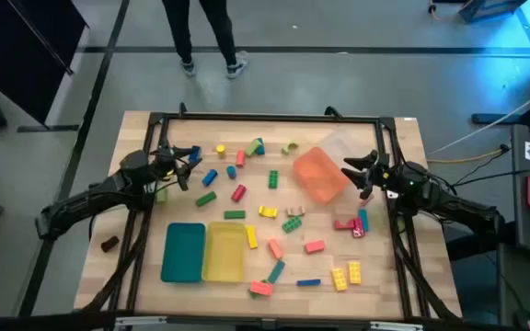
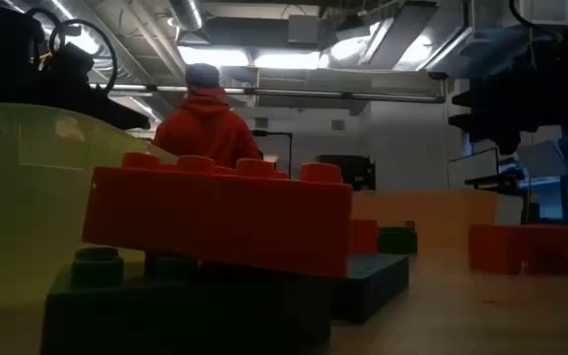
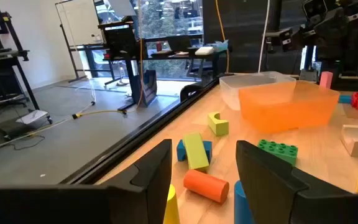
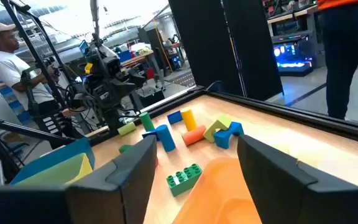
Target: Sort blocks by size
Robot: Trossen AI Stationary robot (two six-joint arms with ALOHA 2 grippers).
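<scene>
Many small blocks lie scattered on the wooden table point(image 1: 136, 285), among them a red cylinder point(image 3: 205, 185), a yellow-green bar point(image 3: 194, 151) and a green studded brick point(image 3: 277, 151). My left gripper point(image 1: 184, 168) hovers open near the table's left side, above the blocks there; nothing is between its fingers point(image 3: 157, 168). My right gripper point(image 1: 355, 171) stands open at the right side of the orange tray point(image 1: 320, 174), its fingers point(image 4: 135, 165) over the tray's rim point(image 4: 219, 177). In the low view a red brick point(image 2: 215, 222) rests on a dark green one point(image 2: 166, 301).
A clear tray point(image 1: 350, 147) stands behind the orange one. A teal tray point(image 1: 184, 251) and a yellow tray point(image 1: 225, 251) sit side by side near the front edge. A person point(image 1: 205, 37) stands beyond the table's far edge. A black frame point(image 1: 265, 118) borders the work area.
</scene>
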